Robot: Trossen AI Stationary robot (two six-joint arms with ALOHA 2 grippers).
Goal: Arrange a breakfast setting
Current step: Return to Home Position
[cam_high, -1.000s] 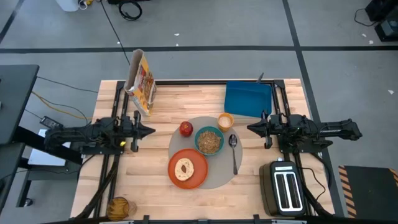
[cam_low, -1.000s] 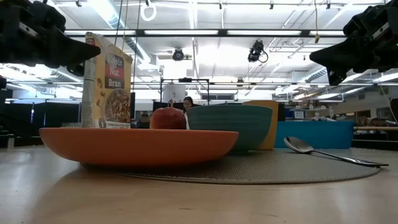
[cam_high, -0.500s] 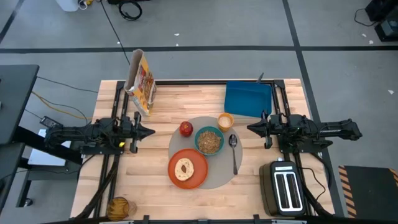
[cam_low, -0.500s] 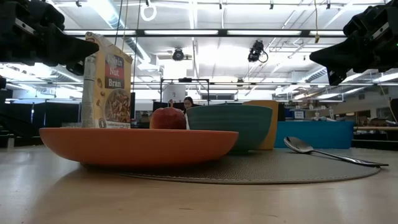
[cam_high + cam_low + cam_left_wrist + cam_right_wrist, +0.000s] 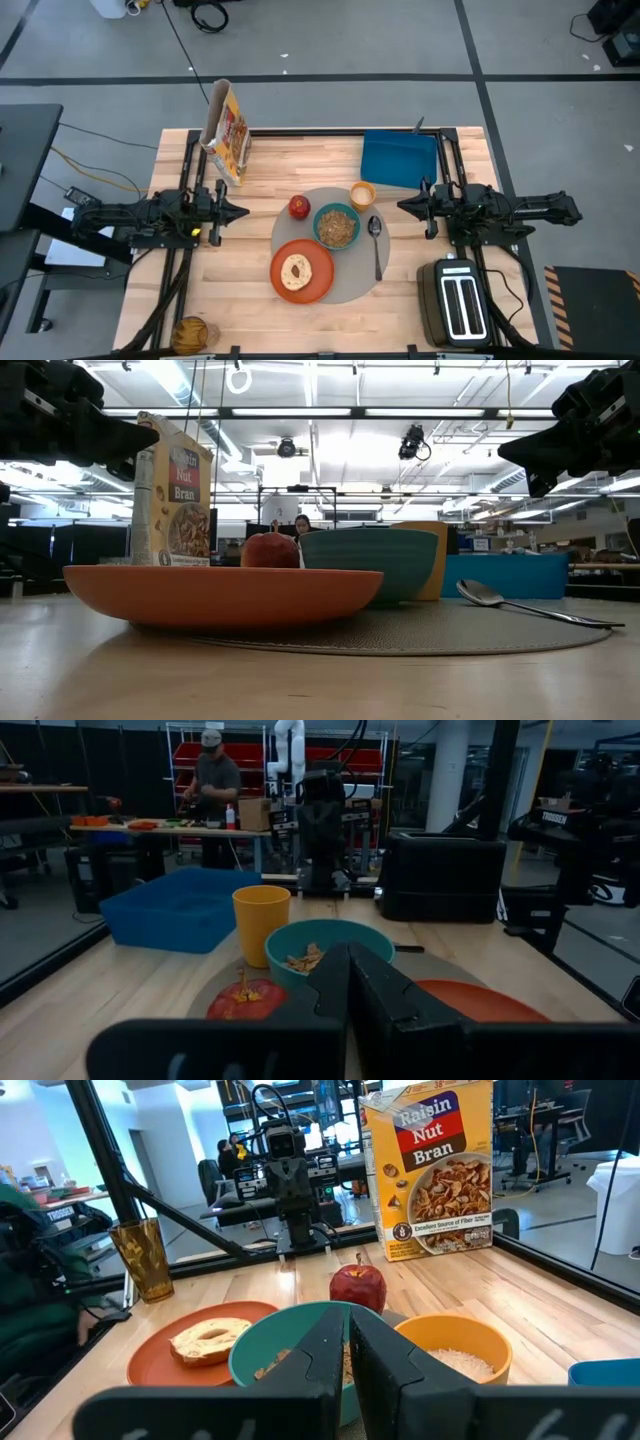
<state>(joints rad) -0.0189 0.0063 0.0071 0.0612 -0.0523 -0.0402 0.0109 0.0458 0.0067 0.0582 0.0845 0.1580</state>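
The setting is laid on the mat at the middle of the bench: bread on the plate, with the bowl, apple, cup and spoon around it. The left pincer and right pincer are pressed closed and empty, clear of the mat on either side. Little seems left to spoil, though the cereal box near the left arm could be tipped by a careless swing. The bread is shown from above but hidden behind the plate's rim in the low view. The closed fingers are confirmed by the wrist views.
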